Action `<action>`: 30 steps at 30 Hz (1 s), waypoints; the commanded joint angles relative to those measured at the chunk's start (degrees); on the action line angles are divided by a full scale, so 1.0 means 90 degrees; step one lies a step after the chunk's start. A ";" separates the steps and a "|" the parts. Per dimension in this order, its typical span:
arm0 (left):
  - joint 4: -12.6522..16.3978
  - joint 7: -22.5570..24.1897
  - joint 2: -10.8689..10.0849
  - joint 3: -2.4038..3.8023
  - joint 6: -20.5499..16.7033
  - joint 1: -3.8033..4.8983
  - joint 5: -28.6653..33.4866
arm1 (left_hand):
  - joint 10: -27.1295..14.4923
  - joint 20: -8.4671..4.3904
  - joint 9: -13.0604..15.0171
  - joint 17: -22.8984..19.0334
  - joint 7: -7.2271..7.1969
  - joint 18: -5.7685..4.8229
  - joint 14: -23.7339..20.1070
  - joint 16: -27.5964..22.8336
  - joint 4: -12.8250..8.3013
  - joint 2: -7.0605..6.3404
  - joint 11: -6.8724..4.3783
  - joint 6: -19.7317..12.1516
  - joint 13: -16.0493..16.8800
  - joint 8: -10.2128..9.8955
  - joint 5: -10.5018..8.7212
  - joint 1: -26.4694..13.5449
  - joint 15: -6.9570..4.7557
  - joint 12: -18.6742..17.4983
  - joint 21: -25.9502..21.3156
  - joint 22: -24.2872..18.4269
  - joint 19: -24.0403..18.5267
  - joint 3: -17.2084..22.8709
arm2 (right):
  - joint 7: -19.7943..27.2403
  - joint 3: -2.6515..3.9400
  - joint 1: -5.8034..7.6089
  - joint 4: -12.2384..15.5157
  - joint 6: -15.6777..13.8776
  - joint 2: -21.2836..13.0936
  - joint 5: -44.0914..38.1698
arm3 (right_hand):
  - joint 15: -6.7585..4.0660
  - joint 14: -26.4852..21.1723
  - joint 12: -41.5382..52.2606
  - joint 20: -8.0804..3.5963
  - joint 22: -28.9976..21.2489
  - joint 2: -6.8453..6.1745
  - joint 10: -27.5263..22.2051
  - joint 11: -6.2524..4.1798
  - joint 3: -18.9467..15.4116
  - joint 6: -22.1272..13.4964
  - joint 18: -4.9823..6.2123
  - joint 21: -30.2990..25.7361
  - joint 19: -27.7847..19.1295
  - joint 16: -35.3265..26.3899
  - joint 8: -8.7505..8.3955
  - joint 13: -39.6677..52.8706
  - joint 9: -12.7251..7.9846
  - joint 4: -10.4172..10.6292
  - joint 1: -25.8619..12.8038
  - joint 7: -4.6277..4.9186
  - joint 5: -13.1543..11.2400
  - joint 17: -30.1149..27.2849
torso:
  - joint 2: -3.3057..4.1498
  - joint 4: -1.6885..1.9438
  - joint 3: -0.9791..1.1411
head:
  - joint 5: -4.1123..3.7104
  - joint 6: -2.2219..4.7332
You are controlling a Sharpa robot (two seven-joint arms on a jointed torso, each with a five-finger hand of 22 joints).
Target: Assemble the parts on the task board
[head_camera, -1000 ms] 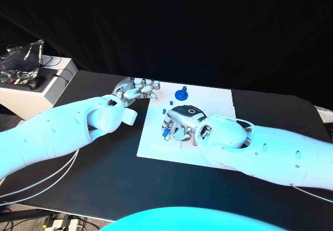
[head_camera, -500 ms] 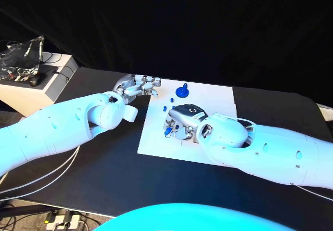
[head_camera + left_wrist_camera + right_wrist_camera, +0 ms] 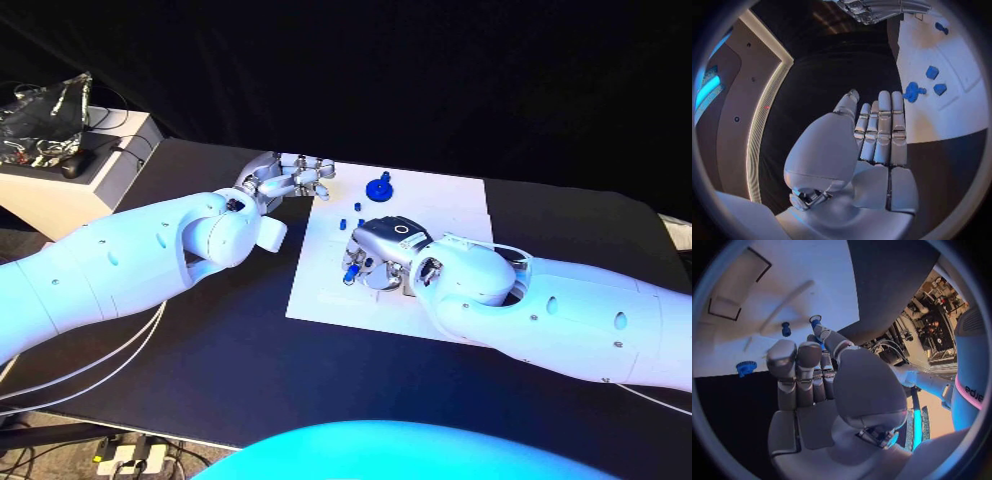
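Note:
The white task board [image 3: 433, 215] lies mid-table. A blue gear [image 3: 379, 188] stands near its far edge, also seen as the blue gear [image 3: 912, 91] and the blue gear [image 3: 746, 367]. Three small blue parts [image 3: 355, 208] lie just in front of it. My right hand [image 3: 378, 250] hovers low over the board's left half and pinches a blue peg [image 3: 816, 320] between thumb and finger. Beside it another blue peg [image 3: 786, 329] stands on the board. My left hand [image 3: 289, 182] is at the board's far left corner, fingers straight [image 3: 879, 130], holding nothing.
A white cabinet [image 3: 65, 195] with clutter on top stands off the table's left side. Cables [image 3: 87, 370] hang along the near left edge. Bare black table [image 3: 577, 220] lies to the right of the board.
The camera has shifted a little. The right hand has edged slightly toward the board's near side with the blue peg; the left hand keeps its place at the corner.

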 commanded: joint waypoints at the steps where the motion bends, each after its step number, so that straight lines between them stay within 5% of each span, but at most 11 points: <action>1: 0.0015 0.0037 0.0004 0.0005 0.0045 0.0001 0.0015 | -0.0041 0.0028 0.0006 -0.0006 0.0015 -0.0040 -0.0053 0.0035 -0.0012 0.0063 0.0012 0.0003 0.0005 -0.0009 -0.0017 0.0002 -0.0013 0.0038 -0.0024 0.0005 0.0023 -0.0040 | 0.0006 -0.0003 -0.0020 -0.0006 0.0119 0.0009 -0.0094 | -0.0042 0.0004 0.0039 -0.0041 0.0622 0.0072 0.0434 -0.0277 0.0004 0.0057 0.0067 0.0021 0.0178 0.0010 0.0022 0.0006 0.0009 -0.0018 -0.0023 0.0032 0.0023 0.0008 | 0.0003 0.0001 -0.0004 | -0.0003 -0.0013; 30: 0.0024 0.0010 -0.0014 0.0005 0.0068 0.0001 0.0013 | -0.0047 0.0029 0.0006 -0.0016 0.0014 -0.0038 -0.0054 0.0038 -0.0019 0.0069 0.0013 0.0006 0.0005 -0.0008 -0.0017 0.0008 -0.0012 0.0043 -0.0050 0.0027 0.0031 -0.0044 | 0.0064 -0.0038 -0.0132 -0.0226 0.0032 0.0157 -0.0202 | 0.0004 0.0005 0.0034 -0.0013 0.0602 0.0028 0.0213 -0.0209 -0.0067 -0.0131 0.0083 -0.0066 0.0161 -0.0011 0.0004 -0.0009 -0.0045 -0.0004 -0.0074 0.0096 0.0021 -0.0003 | 0.0007 -0.0004 0.0001 | 0.0001 -0.0059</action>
